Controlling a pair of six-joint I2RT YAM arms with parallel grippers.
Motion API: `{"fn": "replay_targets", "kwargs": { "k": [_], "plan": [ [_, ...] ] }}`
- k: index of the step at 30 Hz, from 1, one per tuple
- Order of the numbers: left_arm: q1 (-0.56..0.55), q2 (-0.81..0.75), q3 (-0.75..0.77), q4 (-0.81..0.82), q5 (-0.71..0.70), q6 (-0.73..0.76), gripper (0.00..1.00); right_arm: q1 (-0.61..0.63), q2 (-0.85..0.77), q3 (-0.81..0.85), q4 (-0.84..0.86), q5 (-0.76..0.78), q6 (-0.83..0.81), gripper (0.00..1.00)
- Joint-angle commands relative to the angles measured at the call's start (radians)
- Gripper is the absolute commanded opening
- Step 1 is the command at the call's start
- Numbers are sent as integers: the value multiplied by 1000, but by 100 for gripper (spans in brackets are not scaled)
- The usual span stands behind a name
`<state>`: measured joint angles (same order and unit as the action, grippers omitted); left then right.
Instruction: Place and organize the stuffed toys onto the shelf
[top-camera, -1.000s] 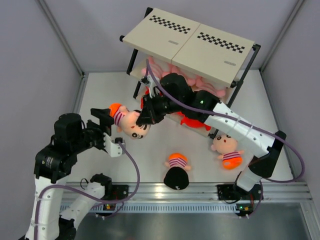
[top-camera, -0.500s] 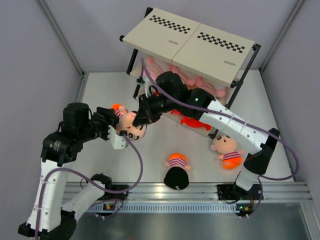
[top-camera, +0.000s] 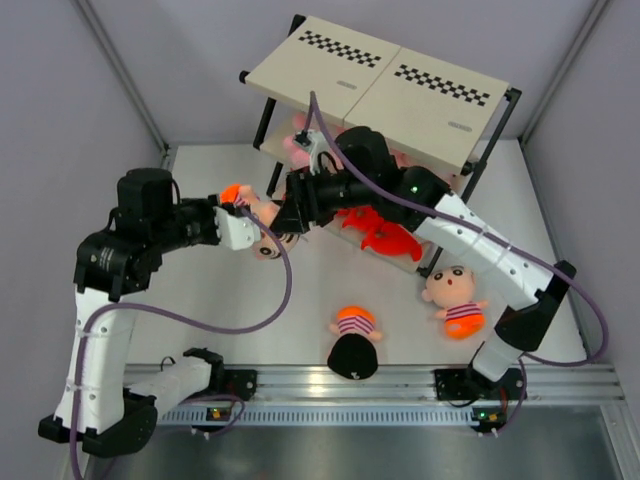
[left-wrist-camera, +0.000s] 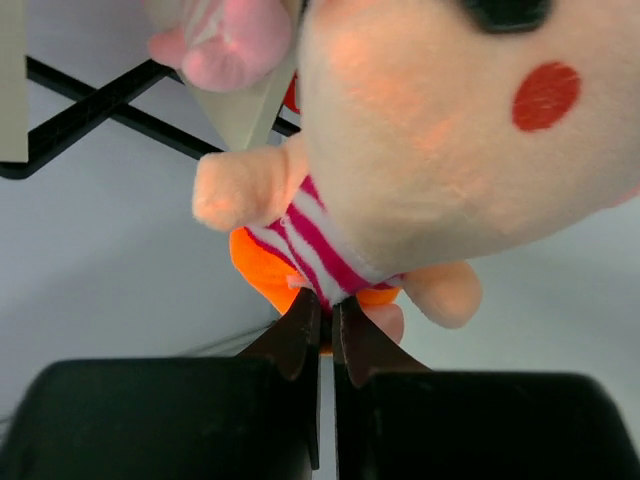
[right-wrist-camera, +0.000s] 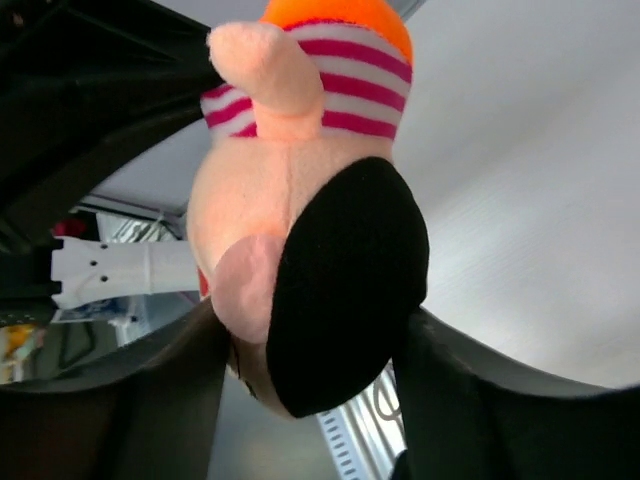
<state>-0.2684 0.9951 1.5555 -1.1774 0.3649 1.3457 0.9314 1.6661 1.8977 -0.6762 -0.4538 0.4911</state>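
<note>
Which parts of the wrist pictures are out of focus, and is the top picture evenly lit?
Left wrist: the doll looks soft, close to the lens; the left gripper is almost black. Right wrist: the hair is a flat black patch, the background blurred. Top external: sharp, evenly lit, only faint shadows on the table.

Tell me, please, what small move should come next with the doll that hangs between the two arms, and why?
Probably open the right jaws wide. They sit close on both sides of the doll's head, while the left jaws are shut on its lower body, so the left arm alone could likely carry it to the shelf.
</note>
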Motion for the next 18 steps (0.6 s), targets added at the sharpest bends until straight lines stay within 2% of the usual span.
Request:
{"fn": "replay_targets", "kwargs": {
  "k": [1,3,4,6,7,13,17,18],
  "plan": [
    [-2,94,158,64,43,-366,0,-23,-139,20,23,107,-49,65],
    [-3,132,262,62,37,-471,0,-23,-176,38,0,185,-75,82],
    [-2,154,299,64,22,-572,0,-25,-210,46,-12,213,-100,86],
    [-3,221,406,62,8,-664,0,-29,-267,55,-54,305,-118,94],
    [-2,267,441,64,2,-759,0,-42,-285,54,-63,369,-123,95],
    [-3,469,716,64,-35,-1020,0,-112,-451,-3,-71,564,-132,95],
    [-3,634,976,88,-108,-1109,0,-114,-511,-32,-80,642,-151,95],
    [-3,658,988,149,-130,-1123,0,-115,-523,-46,-94,661,-155,95]
  ]
}}
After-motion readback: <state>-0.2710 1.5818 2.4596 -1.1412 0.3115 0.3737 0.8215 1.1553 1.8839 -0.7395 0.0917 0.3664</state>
